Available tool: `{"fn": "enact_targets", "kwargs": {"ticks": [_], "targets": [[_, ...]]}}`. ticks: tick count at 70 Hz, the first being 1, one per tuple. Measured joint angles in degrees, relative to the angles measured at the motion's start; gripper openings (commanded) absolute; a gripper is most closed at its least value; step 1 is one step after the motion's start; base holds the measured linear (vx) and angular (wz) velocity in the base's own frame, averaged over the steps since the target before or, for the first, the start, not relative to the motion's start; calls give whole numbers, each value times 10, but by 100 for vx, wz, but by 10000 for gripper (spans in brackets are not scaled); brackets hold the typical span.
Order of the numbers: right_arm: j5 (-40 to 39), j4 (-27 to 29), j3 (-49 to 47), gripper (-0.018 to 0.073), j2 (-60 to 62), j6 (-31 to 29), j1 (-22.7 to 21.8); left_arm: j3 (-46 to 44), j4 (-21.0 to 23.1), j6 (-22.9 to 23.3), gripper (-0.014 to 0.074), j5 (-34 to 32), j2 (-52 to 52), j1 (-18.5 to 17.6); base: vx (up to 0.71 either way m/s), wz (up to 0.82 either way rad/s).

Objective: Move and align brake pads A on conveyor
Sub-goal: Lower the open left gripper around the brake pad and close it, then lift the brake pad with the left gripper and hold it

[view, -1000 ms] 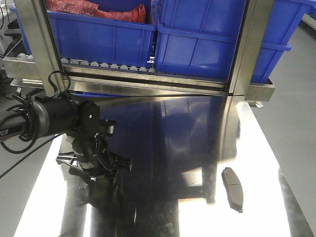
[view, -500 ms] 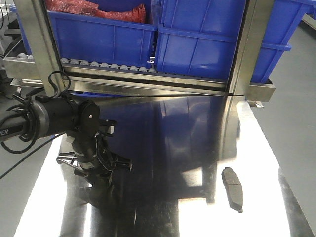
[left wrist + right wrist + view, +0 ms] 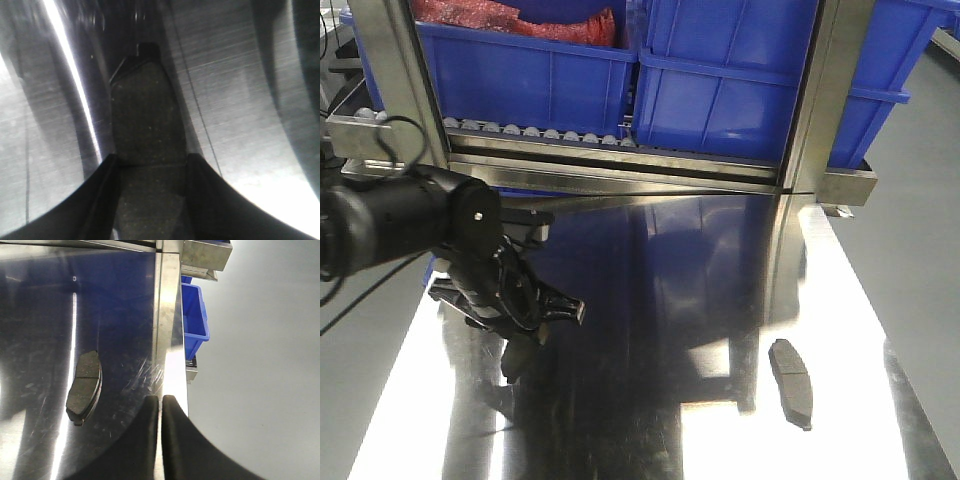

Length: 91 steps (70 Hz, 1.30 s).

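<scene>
From here the table (image 3: 670, 300) reads as bare steel, mirror-glossy, with a fine brushed grain and hairline scratches up close. The brake pad (image 3: 84, 386) lying on it is matt, gritty grey with a darker edge. The held pad (image 3: 145, 130) shows the same rough, speckled face. My left gripper (image 3: 150, 165) looks smooth, black and faintly shiny. The bins (image 3: 740, 90) are smooth blue plastic.

- A factory or workshop parts station.
- Scratched, polished steel tabletop (image 3: 650, 430) with a brake pad (image 3: 791, 380) lying on it.
- Roller rack (image 3: 535, 134) carrying big blue plastic bins (image 3: 520, 75).
- Bare grey floor (image 3: 920, 220).
</scene>
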<state>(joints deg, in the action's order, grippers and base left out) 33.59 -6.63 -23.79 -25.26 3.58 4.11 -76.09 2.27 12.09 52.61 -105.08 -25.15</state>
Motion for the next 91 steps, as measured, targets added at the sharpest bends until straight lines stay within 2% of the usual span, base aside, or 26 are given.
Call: {"fn": "enact_targets", "kwargs": {"ticks": [17, 51, 68, 91], "targets": [[0, 0, 0, -1, 0, 0, 0, 90, -17, -4, 153, -48, 111, 0, 0, 0], [0, 0, 0, -1, 0, 0, 0, 301, -33, -4, 157, -114, 437, 0, 0, 0], [0, 0, 0, -1, 0, 0, 0, 410, -38, -10, 157, -172, 588, 0, 0, 0], [0, 0, 0, -1, 0, 0, 0, 508, -41, -28, 157, -220, 784, 0, 0, 0]]}}
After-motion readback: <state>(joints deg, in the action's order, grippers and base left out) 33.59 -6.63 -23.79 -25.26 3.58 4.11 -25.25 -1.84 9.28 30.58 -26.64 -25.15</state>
